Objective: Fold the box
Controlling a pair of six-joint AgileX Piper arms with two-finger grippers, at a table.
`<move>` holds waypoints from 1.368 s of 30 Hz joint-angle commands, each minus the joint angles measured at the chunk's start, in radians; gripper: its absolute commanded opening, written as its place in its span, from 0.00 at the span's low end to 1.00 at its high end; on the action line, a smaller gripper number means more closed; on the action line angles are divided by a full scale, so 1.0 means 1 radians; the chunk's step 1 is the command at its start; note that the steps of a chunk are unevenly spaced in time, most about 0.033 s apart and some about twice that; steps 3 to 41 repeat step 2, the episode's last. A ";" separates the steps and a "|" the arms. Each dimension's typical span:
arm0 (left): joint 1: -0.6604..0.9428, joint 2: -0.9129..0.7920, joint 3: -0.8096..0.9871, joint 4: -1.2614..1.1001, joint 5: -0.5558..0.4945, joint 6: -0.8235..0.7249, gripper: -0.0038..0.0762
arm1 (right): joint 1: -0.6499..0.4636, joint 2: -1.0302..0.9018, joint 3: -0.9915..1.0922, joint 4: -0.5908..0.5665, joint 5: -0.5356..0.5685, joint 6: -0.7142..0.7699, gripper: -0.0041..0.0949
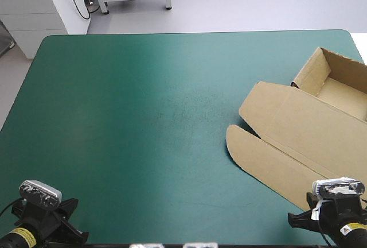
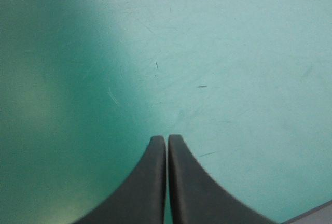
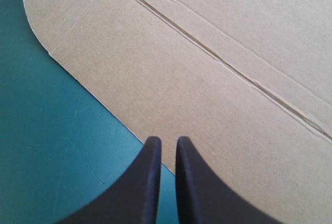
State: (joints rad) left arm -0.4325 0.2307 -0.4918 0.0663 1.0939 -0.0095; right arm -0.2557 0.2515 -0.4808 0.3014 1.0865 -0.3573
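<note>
The brown box (image 1: 304, 127) lies at the table's right side as an open tray, with raised walls (image 1: 312, 73) at the far right. Its lid lies flat toward the table's middle and ends in a rounded flap (image 1: 243, 144). My right gripper (image 3: 168, 140) is shut and holds nothing. Its tips hover just over the near edge of the flat board (image 3: 207, 79), with a crease line running across ahead of them. My left gripper (image 2: 167, 137) is shut over the bare teal-green cover (image 2: 207, 53) at the near left corner, far from the box.
The teal-green table (image 1: 143, 116) stretches bare from the left edge to the box. The box's right part runs past the table's right edge. A white cabinet (image 1: 40, 7) stands beyond the far left corner.
</note>
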 commanded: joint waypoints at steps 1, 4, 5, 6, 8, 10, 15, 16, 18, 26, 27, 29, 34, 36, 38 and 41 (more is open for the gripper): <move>-0.004 0.013 -0.021 0.001 -0.040 -0.015 0.04 | 0.003 0.009 -0.023 0.020 -0.055 -0.012 0.13; -0.004 0.013 -0.021 0.001 -0.040 -0.015 0.04 | 0.003 0.009 -0.023 0.020 -0.055 -0.012 0.13; -0.004 0.013 -0.021 0.001 -0.040 -0.015 0.04 | 0.003 0.009 -0.023 0.020 -0.055 -0.012 0.13; -0.004 0.013 -0.021 0.001 -0.040 -0.015 0.04 | 0.003 0.009 -0.023 0.020 -0.055 -0.012 0.13; -0.004 0.013 -0.021 0.001 -0.040 -0.015 0.04 | 0.003 0.009 -0.023 0.020 -0.055 -0.012 0.13; -0.004 0.013 -0.021 0.001 -0.040 -0.015 0.04 | 0.003 0.009 -0.023 0.020 -0.055 -0.012 0.13; -0.004 0.013 -0.021 0.001 -0.040 -0.015 0.04 | 0.003 0.009 -0.023 0.020 -0.055 -0.012 0.13; -0.004 0.013 -0.021 0.001 -0.040 -0.015 0.04 | 0.003 0.009 -0.023 0.020 -0.055 -0.012 0.13; -0.004 0.013 -0.021 0.001 -0.040 -0.015 0.04 | 0.003 0.009 -0.023 0.020 -0.055 -0.012 0.13; -0.004 0.013 -0.021 0.001 -0.040 -0.015 0.04 | 0.003 0.009 -0.023 0.020 -0.055 -0.012 0.13; -0.004 0.013 -0.021 0.001 -0.040 -0.015 0.04 | 0.003 0.009 -0.023 0.020 -0.055 -0.012 0.13; -0.004 0.013 -0.021 0.001 -0.040 -0.015 0.04 | 0.003 0.009 -0.023 0.020 -0.055 -0.012 0.13; -0.004 0.013 -0.021 0.001 -0.040 -0.015 0.04 | 0.003 0.009 -0.023 0.020 -0.055 -0.012 0.13; -0.004 0.013 -0.021 0.001 -0.040 -0.015 0.04 | 0.003 0.009 -0.023 0.020 -0.055 -0.012 0.13; -0.004 0.013 -0.021 0.001 -0.040 -0.015 0.04 | 0.003 0.009 -0.023 0.020 -0.055 -0.012 0.13; -0.004 0.013 -0.021 0.001 -0.040 -0.015 0.04 | 0.003 0.009 -0.023 0.020 -0.055 -0.012 0.13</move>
